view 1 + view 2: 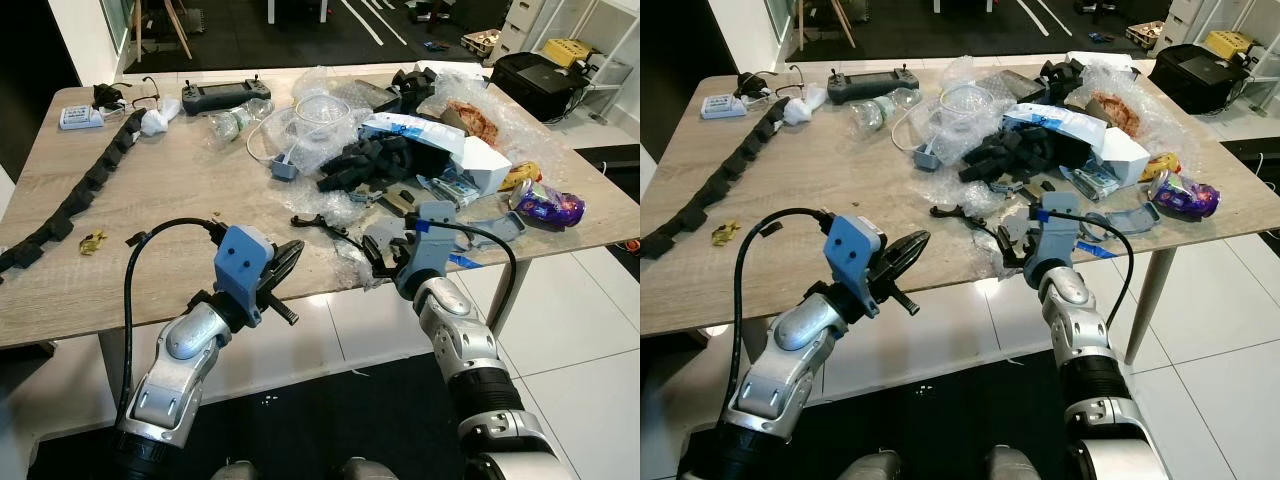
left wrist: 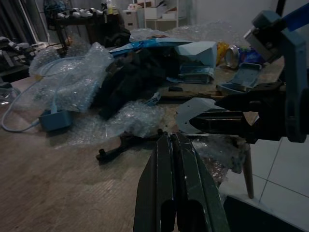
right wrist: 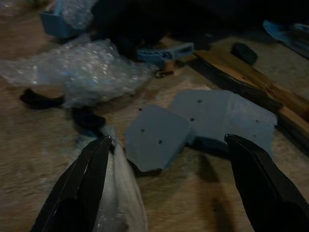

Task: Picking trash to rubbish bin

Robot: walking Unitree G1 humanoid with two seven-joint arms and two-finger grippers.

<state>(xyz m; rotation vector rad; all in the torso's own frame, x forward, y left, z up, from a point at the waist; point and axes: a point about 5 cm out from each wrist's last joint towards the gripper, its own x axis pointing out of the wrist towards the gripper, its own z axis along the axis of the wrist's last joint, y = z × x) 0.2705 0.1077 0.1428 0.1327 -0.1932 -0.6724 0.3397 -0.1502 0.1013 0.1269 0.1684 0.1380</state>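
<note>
My right claw [image 3: 166, 181] is spread wide at the near edge of the tabletop [image 1: 180, 200], hovering low over a flat grey-blue plastic piece [image 3: 159, 136] that lies between its two fingers [image 3: 82, 179]. Just beside the left finger is a crumple of clear bubble wrap [image 3: 84, 72], and a thin black bracket [image 1: 320, 222] lies a little farther in on the wood.

My left claw [image 1: 285, 262] is pressed together, holding nothing, raised at the near edge to the left of the right one and pointing toward the heap of rubbish.

That trash is piled across the middle and right of the tabletop: black foam pieces [image 1: 370, 160], more bubble wrap, a white and blue carton [image 1: 470, 160], a purple drink can [image 1: 550, 207] at the far right edge, and a crushed clear bottle [image 1: 232, 122] farther back. A small grey charger with a white cable [image 1: 283, 167] sits left of the foam.

Along the left side runs a long black segmented strip [image 1: 80, 195]. A black controller [image 1: 225, 95] rests at the far edge, and a small yellow wrapper [image 1: 93, 241] lies near left.
</note>
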